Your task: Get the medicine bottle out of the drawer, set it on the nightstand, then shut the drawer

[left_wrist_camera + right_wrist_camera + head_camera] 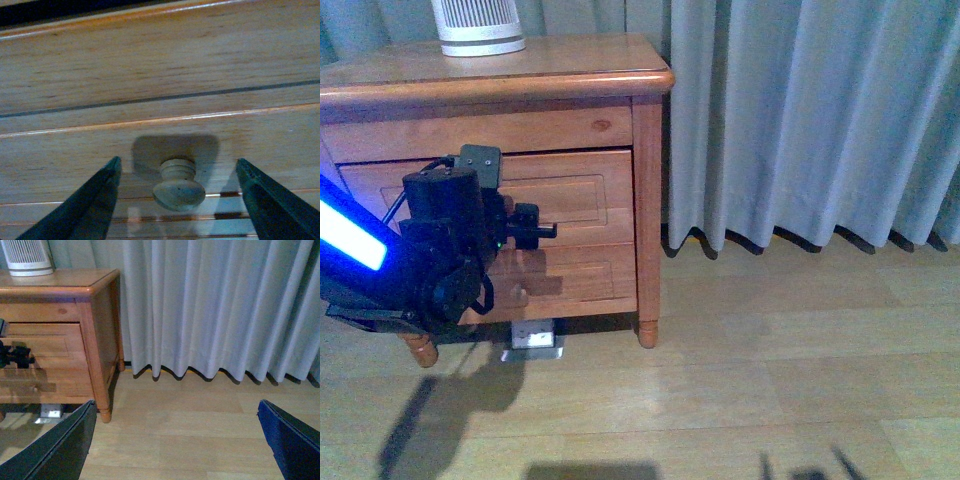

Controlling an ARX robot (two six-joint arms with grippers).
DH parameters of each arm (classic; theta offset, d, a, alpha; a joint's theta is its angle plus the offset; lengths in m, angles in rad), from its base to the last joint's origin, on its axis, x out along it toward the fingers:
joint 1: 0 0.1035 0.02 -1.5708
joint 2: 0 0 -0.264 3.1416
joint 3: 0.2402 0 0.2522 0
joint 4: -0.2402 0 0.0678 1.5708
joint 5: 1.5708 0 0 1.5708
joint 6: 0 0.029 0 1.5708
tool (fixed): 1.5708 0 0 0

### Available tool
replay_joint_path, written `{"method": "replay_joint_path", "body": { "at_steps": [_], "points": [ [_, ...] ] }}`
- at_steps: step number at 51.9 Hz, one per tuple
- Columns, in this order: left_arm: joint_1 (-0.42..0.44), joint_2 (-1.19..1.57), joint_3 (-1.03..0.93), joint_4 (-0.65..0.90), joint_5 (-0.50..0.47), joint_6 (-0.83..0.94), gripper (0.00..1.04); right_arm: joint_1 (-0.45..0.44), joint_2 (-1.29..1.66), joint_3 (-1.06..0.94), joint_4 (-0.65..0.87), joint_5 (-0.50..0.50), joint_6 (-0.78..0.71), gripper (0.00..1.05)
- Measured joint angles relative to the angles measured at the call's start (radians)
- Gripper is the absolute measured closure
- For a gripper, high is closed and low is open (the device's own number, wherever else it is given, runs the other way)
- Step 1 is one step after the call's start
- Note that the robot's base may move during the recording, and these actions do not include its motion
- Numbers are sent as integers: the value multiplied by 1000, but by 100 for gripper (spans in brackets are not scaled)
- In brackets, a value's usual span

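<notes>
Now the left end effector (178,161) hangs released, jaws straddling the knob (178,189) of the shut drawer (582,195), lower centre of frame. Advance, clench squarely, pull straight. Medicine bottle unseen, presumably inside.

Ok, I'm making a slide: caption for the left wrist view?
Open left gripper brackets the drawer knob without touching it.
</notes>
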Motion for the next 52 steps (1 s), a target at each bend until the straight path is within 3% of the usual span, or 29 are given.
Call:
{"method": "replay_joint_path", "body": {
  "at_steps": [10, 13, 33, 52],
  "points": [
    [0, 0, 0, 2, -2, 2, 75, 0, 0, 0, 0, 0, 0, 7],
    [0, 0, 0, 2, -5, 2, 79, 0, 0, 0, 0, 0, 0, 7],
    [3, -33, -82, 40, 16, -11, 80, 0, 0, 0, 0, 0, 0, 7],
    [-29, -201, -481, 213, -37, -48, 80, 0, 0, 0, 0, 0, 0, 7]
  ]
}}
